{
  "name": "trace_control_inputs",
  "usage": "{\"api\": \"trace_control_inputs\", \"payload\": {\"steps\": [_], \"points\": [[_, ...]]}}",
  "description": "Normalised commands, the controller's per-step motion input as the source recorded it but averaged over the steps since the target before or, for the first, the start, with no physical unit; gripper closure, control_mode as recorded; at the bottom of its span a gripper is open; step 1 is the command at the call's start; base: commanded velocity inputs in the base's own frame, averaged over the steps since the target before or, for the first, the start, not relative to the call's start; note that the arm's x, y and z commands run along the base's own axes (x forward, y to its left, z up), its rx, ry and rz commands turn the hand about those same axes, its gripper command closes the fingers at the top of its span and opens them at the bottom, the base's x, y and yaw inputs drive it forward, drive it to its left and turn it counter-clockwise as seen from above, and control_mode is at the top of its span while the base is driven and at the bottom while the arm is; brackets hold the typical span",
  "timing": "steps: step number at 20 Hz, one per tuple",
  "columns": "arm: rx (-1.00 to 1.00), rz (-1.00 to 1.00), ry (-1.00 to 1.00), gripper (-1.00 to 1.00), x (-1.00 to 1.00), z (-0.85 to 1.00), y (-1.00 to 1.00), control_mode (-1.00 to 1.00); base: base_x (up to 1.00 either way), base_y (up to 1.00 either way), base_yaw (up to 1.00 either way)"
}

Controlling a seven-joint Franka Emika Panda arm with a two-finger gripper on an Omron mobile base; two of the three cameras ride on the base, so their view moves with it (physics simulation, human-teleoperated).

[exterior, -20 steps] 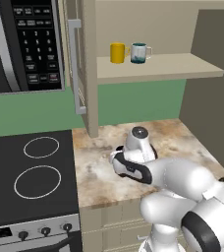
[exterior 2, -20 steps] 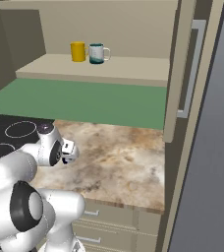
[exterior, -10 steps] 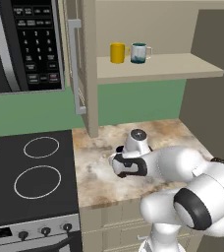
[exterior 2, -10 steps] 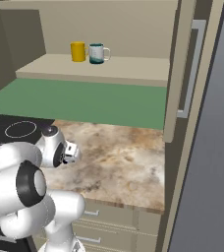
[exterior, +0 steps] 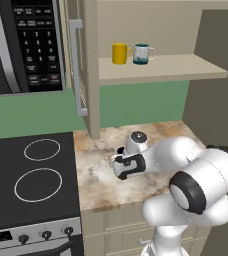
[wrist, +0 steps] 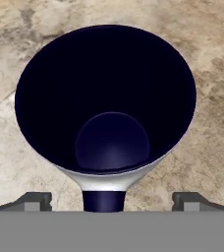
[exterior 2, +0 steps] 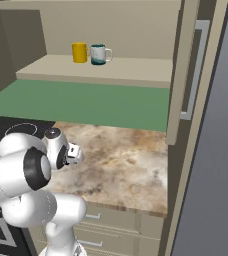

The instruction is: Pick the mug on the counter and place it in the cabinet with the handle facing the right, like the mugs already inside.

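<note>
The light-grey mug [wrist: 105,98] stands upright on the marbled counter [wrist: 212,123], and I look straight down into its dark navy inside. Its navy loop handle [wrist: 103,201] points toward the bottom edge of the hand view, between the two fingertips. My gripper [wrist: 113,199] is open, one tip on each side of the handle, just above the mug. It hangs low over the counter [exterior: 176,131] at mid-worktop [exterior: 117,161] [exterior 2: 78,154], the hand covering the mug there. On the open cabinet's shelf [exterior: 186,70] stand the yellow mug [exterior: 119,53] and the white-and-teal mug [exterior: 141,53].
The cabinet door with its silver bar [exterior: 76,65] stands open at the counter's left end, beside the black microwave [exterior: 21,45]. The black stovetop [exterior: 31,170] adjoins the counter on the left. Another door with a bar handle [exterior 2: 198,65] is at the right.
The arm's elbow has swung up and away from the cameras. The hand has shifted slightly left and stays low over the same patch of counter.
</note>
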Motion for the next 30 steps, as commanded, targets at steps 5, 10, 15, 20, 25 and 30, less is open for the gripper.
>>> {"api": "trace_control_inputs", "payload": {"steps": [5, 10, 15, 20, 25, 30], "points": [[0.00, 0.00, 0.00, 1.00, 0.01, -0.06, 0.07, -1.00, 0.00, 0.00, 0.00], [0.00, 0.00, 0.00, 1.00, 0.01, -0.02, 0.01, -1.00, 0.00, 0.00, 0.00], [0.00, 0.00, 0.00, 1.00, -0.32, 0.14, 0.00, -1.00, 0.00, 0.00, 0.00], [0.02, 0.04, -0.05, 1.00, -0.44, 0.79, 0.00, -1.00, 0.00, 0.00, 0.00], [0.01, 0.21, -0.11, 1.00, -0.16, 0.79, -0.11, -1.00, 0.00, 0.00, 0.00], [0.04, 0.34, -0.04, 1.00, -0.08, 0.54, -0.18, -1.00, 0.00, 0.00, 0.00]]}}
